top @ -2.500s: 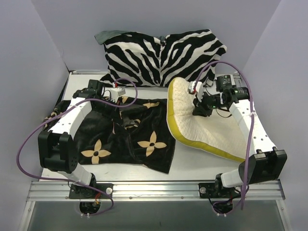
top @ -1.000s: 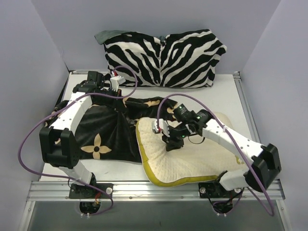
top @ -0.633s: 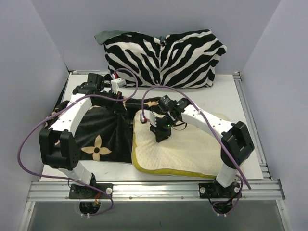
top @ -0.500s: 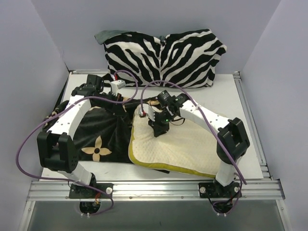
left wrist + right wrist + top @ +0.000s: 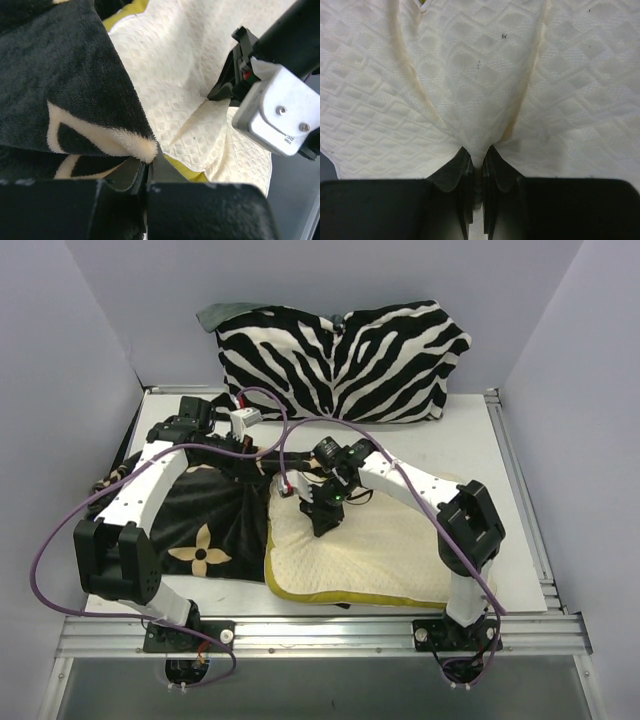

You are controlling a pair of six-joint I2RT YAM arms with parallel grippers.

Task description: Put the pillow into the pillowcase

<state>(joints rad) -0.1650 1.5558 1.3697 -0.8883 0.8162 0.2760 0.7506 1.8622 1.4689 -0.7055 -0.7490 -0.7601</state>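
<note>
The cream-yellow dimpled pillow (image 5: 390, 550) lies at the middle front of the table, its olive-yellow band along the near edge and its left end over the black pillowcase (image 5: 200, 510) with tan flower motifs. My right gripper (image 5: 322, 518) is shut on a pinch of the pillow's top fabric (image 5: 479, 145) near its left end. My left gripper (image 5: 262, 466) is shut on the pillowcase's upper edge (image 5: 145, 150) and holds it raised next to the pillow (image 5: 175, 95). The pillow's left edge meets the held case edge; whether it is inside the opening I cannot tell.
A large black-and-white zebra-striped cushion (image 5: 340, 355) stands along the back wall. Grey walls close in left, right and back. Purple cables (image 5: 60, 530) loop over both arms. The white table (image 5: 470, 440) shows bare at back right.
My right gripper has dragged the pillow from the right side leftward, across the table, until its left end overlaps the pillowcase. My left gripper has kept hold of the case's upper edge.
</note>
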